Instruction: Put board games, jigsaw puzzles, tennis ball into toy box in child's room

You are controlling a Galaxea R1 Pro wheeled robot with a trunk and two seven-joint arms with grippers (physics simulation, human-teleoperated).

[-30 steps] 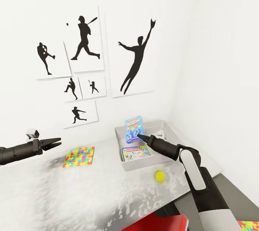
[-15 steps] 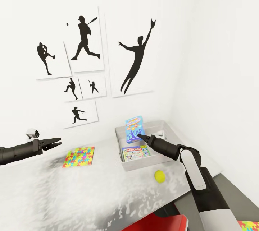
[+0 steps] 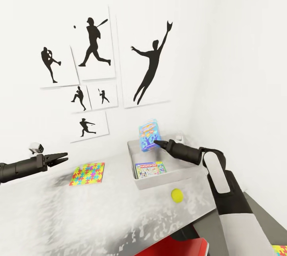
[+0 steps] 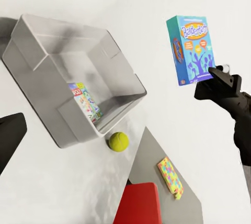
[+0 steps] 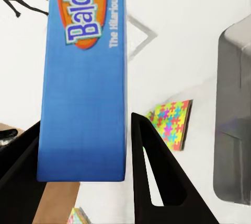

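My right gripper [image 3: 159,143] is shut on a blue board game [image 3: 149,136], held upright above the back of the grey toy box [image 3: 157,182]; the right wrist view has its fingers [image 5: 157,182] on both sides of the blue board game [image 5: 83,78]. A Monopoly board game [image 3: 149,169] lies inside the box. The yellow tennis ball [image 3: 177,195] rests on the table in front of the box. A colourful jigsaw puzzle [image 3: 87,173] lies flat left of the box. My left gripper [image 3: 61,155] hovers open over the table's left side, holding nothing.
The silver table [image 3: 99,212] stands in a corner, against a wall with black silhouette posters [image 3: 93,45]. A red object [image 3: 175,246] sits below the table's front edge. A second colourful puzzle [image 4: 170,177] lies on a lower grey surface at the right.
My right gripper has lifted the blue board game higher and a little toward the wall over the toy box. The left arm has stayed put.
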